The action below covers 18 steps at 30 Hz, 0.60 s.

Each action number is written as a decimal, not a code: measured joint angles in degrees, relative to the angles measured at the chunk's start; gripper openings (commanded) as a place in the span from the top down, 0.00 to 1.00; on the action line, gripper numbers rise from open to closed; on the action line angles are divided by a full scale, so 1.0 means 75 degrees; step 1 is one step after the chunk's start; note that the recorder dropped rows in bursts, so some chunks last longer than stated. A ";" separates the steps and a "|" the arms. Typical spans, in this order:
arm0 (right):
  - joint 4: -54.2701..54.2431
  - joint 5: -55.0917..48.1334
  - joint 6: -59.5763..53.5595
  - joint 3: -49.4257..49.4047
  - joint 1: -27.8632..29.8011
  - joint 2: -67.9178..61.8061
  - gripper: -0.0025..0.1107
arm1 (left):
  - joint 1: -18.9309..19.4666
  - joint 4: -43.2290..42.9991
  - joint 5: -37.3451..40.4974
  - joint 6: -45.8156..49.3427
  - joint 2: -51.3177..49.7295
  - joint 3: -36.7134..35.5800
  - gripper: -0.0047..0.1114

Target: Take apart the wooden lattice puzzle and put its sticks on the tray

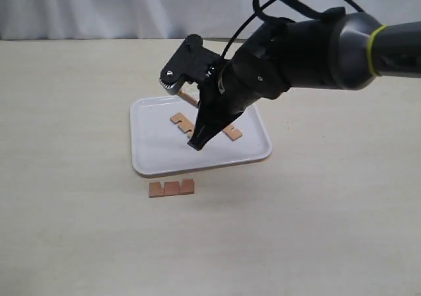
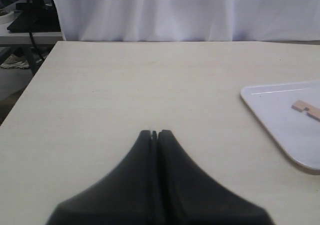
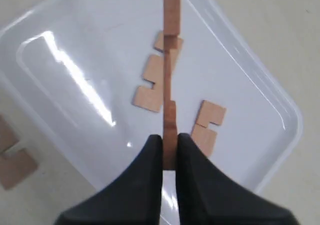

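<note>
Inspector: Table (image 1: 79, 112) and backdrop condition?

Operator: Pale beige top, with a white curtain (image 1: 99, 6) hanging behind it. The white tray (image 1: 154, 158) lay near the middle of the table.

Inspector: State of the right gripper (image 3: 170, 140)?

Operator: It hung over the tray with its fingers angled downward. The jaws were clamped on one stick (image 3: 170, 60) — held on edge, its length running out beyond the fingertips, above the tray floor.

Inspector: Location of the other pieces?

Operator: Two loose sticks (image 1: 182, 123) lay flat inside the tray, apart from each other. In the right wrist view, one lay on either side of the gripped piece. The fourth stick (image 1: 171, 189) lay flat on the table just outside the tray's near rim — notched edge facing the tray, not touching it.

Inspector: State of the left gripper (image 2: 155, 133)?

Operator: It was over bare table, off to one side of the tray. The jaws were pressed together with nothing between them.
</note>
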State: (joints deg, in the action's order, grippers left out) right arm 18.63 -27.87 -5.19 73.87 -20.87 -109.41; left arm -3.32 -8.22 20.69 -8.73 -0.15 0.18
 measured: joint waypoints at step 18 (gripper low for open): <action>0.0485 -0.0825 0.2195 0.0629 0.0555 -0.1216 0.42 | 0.0000 0.0000 0.0000 0.0000 0.0000 0.0000 0.96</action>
State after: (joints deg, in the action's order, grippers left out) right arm 22.27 -34.06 11.28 78.58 -16.71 -118.54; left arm -3.32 -8.22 20.69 -8.73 -0.15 0.18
